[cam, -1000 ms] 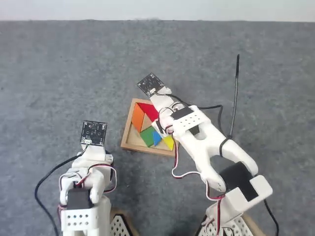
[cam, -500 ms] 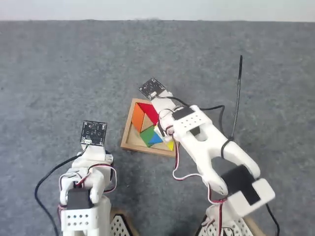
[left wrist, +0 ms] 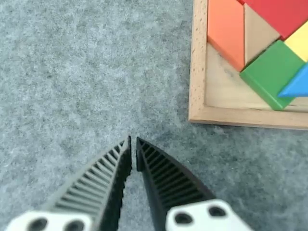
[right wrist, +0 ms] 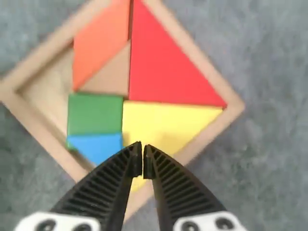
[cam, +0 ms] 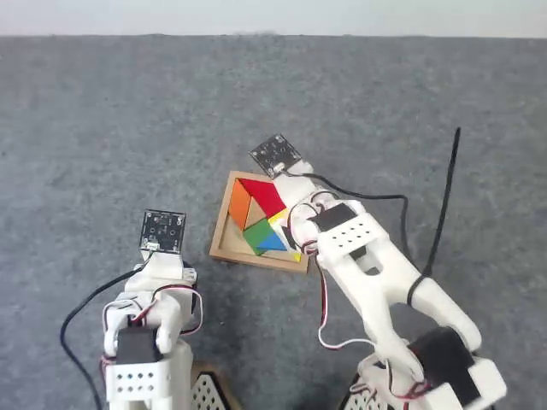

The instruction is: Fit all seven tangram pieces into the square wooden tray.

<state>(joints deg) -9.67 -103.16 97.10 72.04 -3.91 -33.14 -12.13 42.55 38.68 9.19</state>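
While my left gripper [left wrist: 133,140] rests shut and empty low over the grey felt-covered counter [left wrist: 72,62], just short of the near corner of the square wooden tray [left wrist: 197,72], the work is on my right side. My right gripper [right wrist: 142,144] hangs above the tray's near edge. Its fingers are pressed together with nothing between them, and the tips sit over the seam where the small blue triangle [right wrist: 96,144] meets the large yellow triangle [right wrist: 168,120].

Just past the blue piece lies the green square [right wrist: 95,113], touching it. Beyond that is a plain tan wooden triangle [right wrist: 110,77], wedged between the orange parallelogram [right wrist: 101,38] and the large red triangle [right wrist: 163,67], which fill the far side of the tray. Beside the green square and the orange parallelogram a patch of bare tray floor [right wrist: 45,94] is open in one corner.

I count six pieces inside, so I judge the task to be nearly done, with the step in hand being to settle what is already in. The yellow triangle's near tip seems to reach onto the rim under my fingers, though I cannot tell whether it lies flat.

Next I should lower the closed tips onto that tip and nudge it gently toward the red triangle until it drops inside the rim, without shoving the blue triangle aside. Then the bare corner needs its last piece.
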